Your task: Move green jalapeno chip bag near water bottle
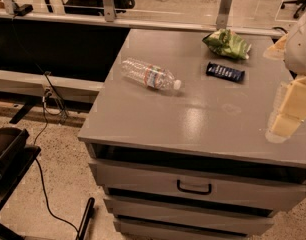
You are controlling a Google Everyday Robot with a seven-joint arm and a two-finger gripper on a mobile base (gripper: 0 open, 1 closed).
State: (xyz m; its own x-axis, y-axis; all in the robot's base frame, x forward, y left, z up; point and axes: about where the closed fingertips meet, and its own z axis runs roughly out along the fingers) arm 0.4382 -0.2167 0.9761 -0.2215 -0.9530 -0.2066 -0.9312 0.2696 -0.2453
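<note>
a: where is the green jalapeno chip bag (226, 44)?

b: it lies close to the far edge of the tabletop (193, 119), toward the far right corner. it is a crumpled, glossy pouch, green with paler patches, puffed in the middle.

a: and the gripper (285, 121)?

b: it hangs over the right edge, closer to the near right corner, well apart from the bag and touching nothing i can see. it looks like pale yellowish blocks with a cloudy translucent cover. the frame cuts it off on the right, and whether it is released or clenched i cannot tell.

a: what sits around the bag?

b: just in front of it lies a flat dark blue bar wrapper (225, 72), apart from the bag, its print too small to read. further left, toward the left edge, the water bottle (149, 75) lies on its side, well apart from the bag. it is clear ribbed plastic with a red, white and blue label band, and its white cap points toward the middle of the top.

a: the surface itself?

b: smooth grey with a soft sheen, set on a cabinet of drawers. the upper drawer carries a dark handle (194, 187), and the lowest one is cut off at the bottom. a black cable (43, 184) trails over the speckled floor at the left.
</note>
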